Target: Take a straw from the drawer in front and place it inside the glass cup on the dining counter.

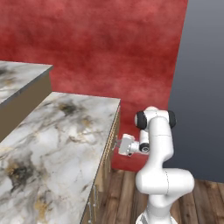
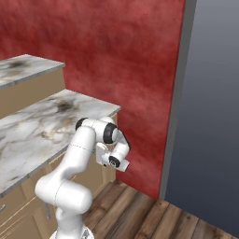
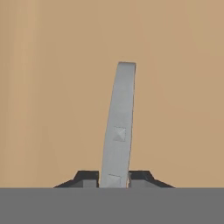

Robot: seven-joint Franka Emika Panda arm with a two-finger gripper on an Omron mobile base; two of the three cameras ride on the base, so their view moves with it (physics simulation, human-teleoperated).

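Tan wood all over the hand view: that's the flat front of the drawer [image 3: 52, 87], right up close, with a grey handle [image 3: 118, 131] running up the middle of it. The hand [image 3: 114, 180] has its two dark fingertips [image 3: 87, 178] pinched in on the bottom end of that handle, one on each side, so it's nearly closed and gripping the handle.

In the left base view the hand [image 1: 117, 144] is pushed sideways against the wood face just under the long edge of the marble tabletop [image 1: 52, 144], near its far corner by the red wall [image 1: 113, 48]. The drawer front looks flush with the rest of the cabinet, so it seems to be closed, though I can't be sure from these angles. In the right base view the arm is folded over with the wrist turned in toward the cabinet side. A second, higher marble tabletop [image 1: 17, 76] sits behind on the left. Wood plank floor [image 2: 154, 217] below.
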